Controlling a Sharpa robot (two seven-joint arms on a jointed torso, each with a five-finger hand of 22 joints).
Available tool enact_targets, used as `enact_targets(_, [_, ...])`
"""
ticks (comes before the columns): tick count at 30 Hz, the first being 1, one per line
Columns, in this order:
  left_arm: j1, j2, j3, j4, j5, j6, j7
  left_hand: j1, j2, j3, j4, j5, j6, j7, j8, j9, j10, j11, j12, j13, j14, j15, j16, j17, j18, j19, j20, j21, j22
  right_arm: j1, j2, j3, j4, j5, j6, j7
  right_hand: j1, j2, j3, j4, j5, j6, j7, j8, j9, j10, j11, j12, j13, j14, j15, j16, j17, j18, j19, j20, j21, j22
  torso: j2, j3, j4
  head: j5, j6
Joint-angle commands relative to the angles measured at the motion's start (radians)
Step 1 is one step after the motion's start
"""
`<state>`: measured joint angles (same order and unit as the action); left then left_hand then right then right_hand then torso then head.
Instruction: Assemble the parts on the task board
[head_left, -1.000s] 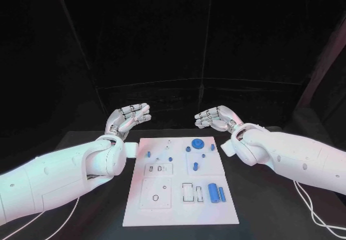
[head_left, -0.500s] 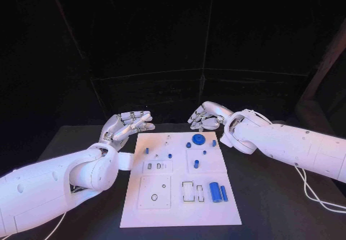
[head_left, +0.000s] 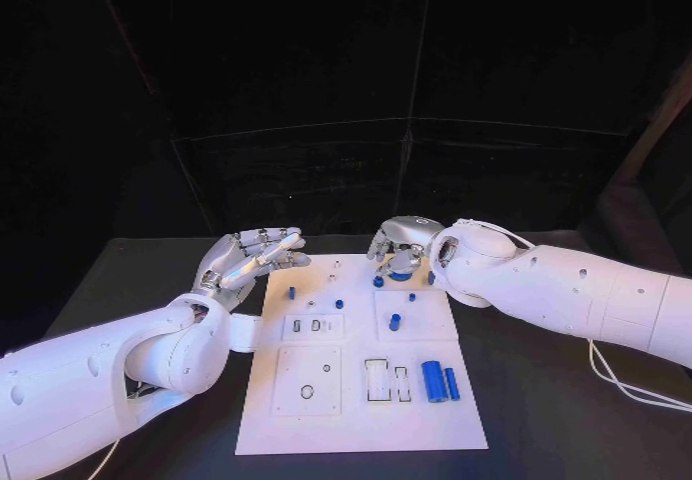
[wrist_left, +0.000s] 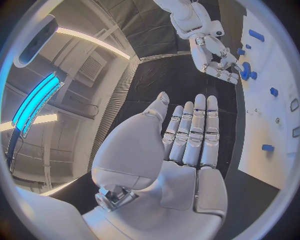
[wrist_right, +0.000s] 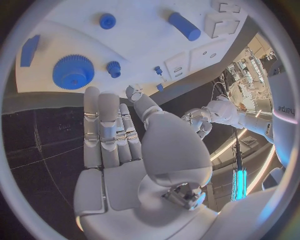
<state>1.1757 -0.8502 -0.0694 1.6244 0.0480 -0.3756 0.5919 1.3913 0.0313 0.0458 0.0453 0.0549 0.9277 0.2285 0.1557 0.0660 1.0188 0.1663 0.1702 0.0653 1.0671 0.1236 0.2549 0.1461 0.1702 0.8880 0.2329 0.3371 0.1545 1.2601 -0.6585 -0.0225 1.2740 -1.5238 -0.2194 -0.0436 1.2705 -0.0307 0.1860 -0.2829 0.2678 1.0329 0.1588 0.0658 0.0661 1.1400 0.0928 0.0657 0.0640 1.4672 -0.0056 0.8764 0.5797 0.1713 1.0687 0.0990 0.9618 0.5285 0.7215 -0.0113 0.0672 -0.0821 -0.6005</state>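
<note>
The white task board (head_left: 361, 400) lies in the middle of the black table. Small blue pegs (head_left: 394, 321) stand on its far half. A blue cylinder (head_left: 431, 380) and a thinner blue piece (head_left: 451, 383) lie near its right edge. My right hand (head_left: 397, 245) hovers over the board's far edge, fingers curled down above the large blue gear (wrist_right: 73, 71), holding nothing. A small blue gear (wrist_right: 113, 68) sits beside the large one. My left hand (head_left: 253, 255) floats at the far left corner, fingers apart and empty. The left wrist view shows the right hand (wrist_left: 212, 55) by the gear (wrist_left: 245, 70).
Rectangular recesses and small holes (head_left: 307, 392) mark the board's near half. Black table surface (head_left: 159, 280) runs along both sides of the board. My two white forearms (head_left: 577, 290) slant in from the picture's lower corners.
My right hand has moved left and down, from beside the board to over the large gear at its far edge. My left hand has drifted a little toward the board's corner.
</note>
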Motion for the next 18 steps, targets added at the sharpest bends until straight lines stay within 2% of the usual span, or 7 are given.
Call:
enact_targets(1, [0.001,-0.003,0.001,0.009,-0.012,0.027,-0.002,-0.003,-0.006,-0.002,-0.007,0.001,0.002,0.002,-0.007,-0.001,0.003,0.006,-0.008,-0.001,0.006,0.000,-0.008,0.002,0.013,0.007,0.001,0.002,-0.001,0.003,0.005,0.001,0.001,-0.083,0.064,-0.045,-0.007,0.001,0.010,-0.001,-0.005,-0.007,0.000,-0.001,0.000,-0.012,0.002,0.006,0.001,0.023,0.007,0.050,0.048,0.012,-0.005,0.005,0.019,0.012,0.017,-0.0010,0.0031,-0.005,-0.002])
enact_targets(6, [0.001,-0.003,0.001,0.011,-0.012,0.029,-0.004,-0.004,-0.006,-0.003,-0.009,0.001,0.001,0.003,-0.009,-0.001,0.002,0.007,-0.011,-0.001,0.005,0.001,-0.011,0.002,0.013,0.008,0.001,0.001,-0.002,0.003,0.008,0.001,-0.002,-0.092,0.077,-0.048,-0.007,0.001,0.014,0.000,-0.005,-0.008,0.000,0.000,0.001,-0.019,0.003,0.009,0.001,0.015,0.009,0.089,0.082,0.012,-0.014,0.008,0.037,0.023,0.022,-0.0014,0.0038,-0.006,0.001])
enact_targets(11, [0.001,-0.003,0.001,0.009,-0.012,0.030,-0.006,-0.005,-0.006,-0.003,-0.009,0.001,0.001,0.003,-0.010,-0.001,0.002,0.007,-0.012,-0.001,0.005,0.001,-0.012,0.002,0.013,0.008,0.001,0.001,-0.002,0.003,0.010,0.001,-0.003,-0.094,0.100,-0.050,-0.007,0.003,0.018,0.000,-0.004,-0.006,0.000,0.000,0.001,-0.019,0.004,0.012,0.002,0.014,0.010,0.116,0.109,0.013,-0.017,0.009,0.047,0.028,0.024,-0.0019,0.0062,-0.007,-0.003])
enact_targets(18, [0.001,-0.004,0.001,0.007,-0.012,0.032,-0.008,-0.006,-0.006,-0.004,-0.010,0.001,0.000,0.004,-0.011,-0.001,0.001,0.008,-0.014,-0.001,0.004,0.001,-0.015,0.002,0.013,0.009,0.002,0.001,-0.003,0.003,0.017,0.001,-0.010,-0.095,0.130,-0.049,-0.006,0.009,0.028,0.000,-0.003,0.000,0.000,0.002,0.002,-0.015,0.003,0.018,0.002,0.012,0.010,0.148,0.139,0.011,-0.015,0.010,0.069,0.050,0.027,-0.0003,0.0063,-0.003,-0.005])
